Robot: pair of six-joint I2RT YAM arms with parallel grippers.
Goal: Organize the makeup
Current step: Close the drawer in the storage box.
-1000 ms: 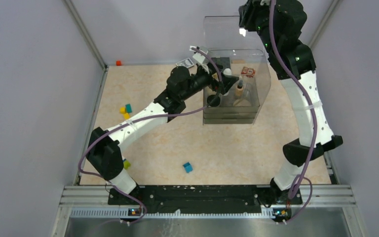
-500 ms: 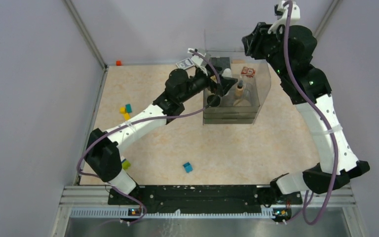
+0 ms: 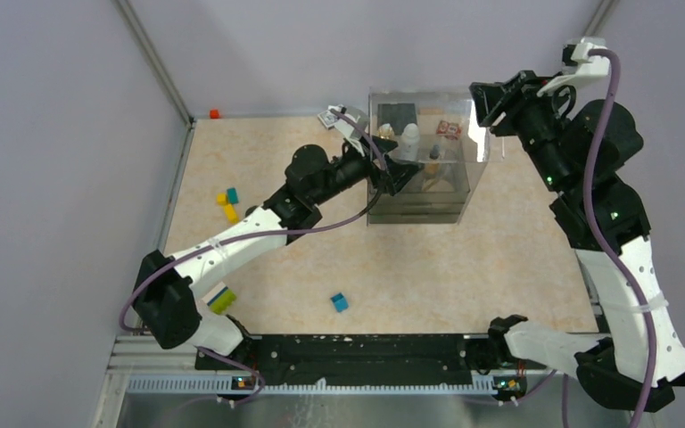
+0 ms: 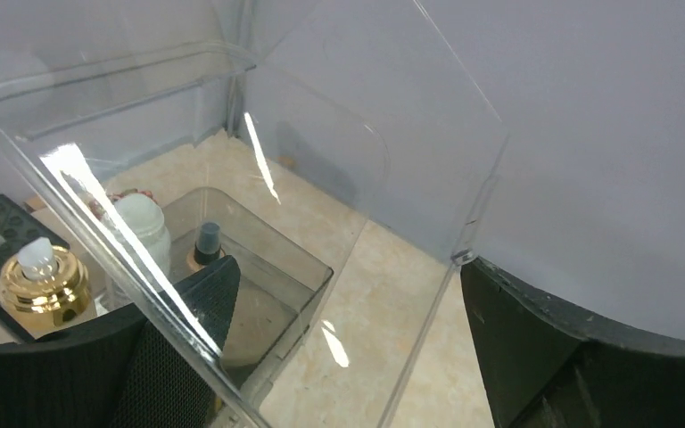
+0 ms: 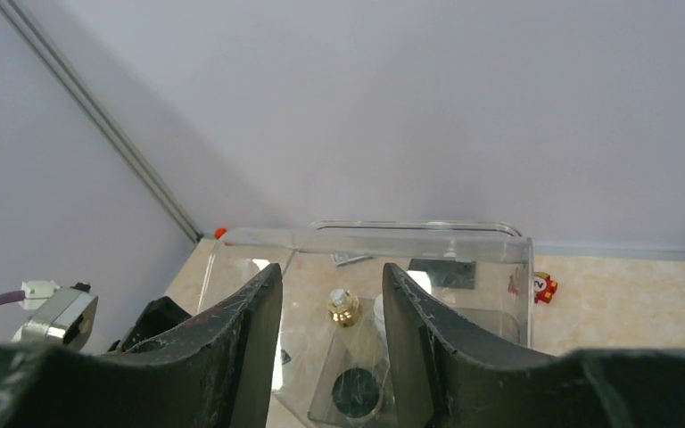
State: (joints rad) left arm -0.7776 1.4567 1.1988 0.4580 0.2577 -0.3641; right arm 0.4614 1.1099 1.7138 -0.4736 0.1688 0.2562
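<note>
A clear organizer box [image 3: 421,183] stands at the table's far middle, its clear lid [image 4: 392,152] tilted over it. Inside are a gold-capped bottle [image 4: 43,278], a white bottle [image 3: 408,139] and a tan tube [image 3: 432,161]. A dark square palette [image 3: 397,114] and a pinkish checkered palette [image 3: 449,129] lie behind them. A black round compact [image 5: 357,392] shows in the right wrist view. My left gripper [image 3: 394,175] is open at the box's left wall, with a clear panel running between its fingers [image 4: 174,357]. My right gripper [image 3: 492,96] is partly closed, raised at the box's right rear.
A grey card box [image 3: 330,117] lies left of the organizer. A blue cube [image 3: 339,302] sits at the near middle. Yellow and green blocks [image 3: 227,203] lie at left, with more [image 3: 223,300] by the left arm's base. A small orange block [image 3: 215,113] sits by the back wall.
My right gripper has moved right and toward the near side. The lid has dropped over the box. My left arm has shifted slightly left.
</note>
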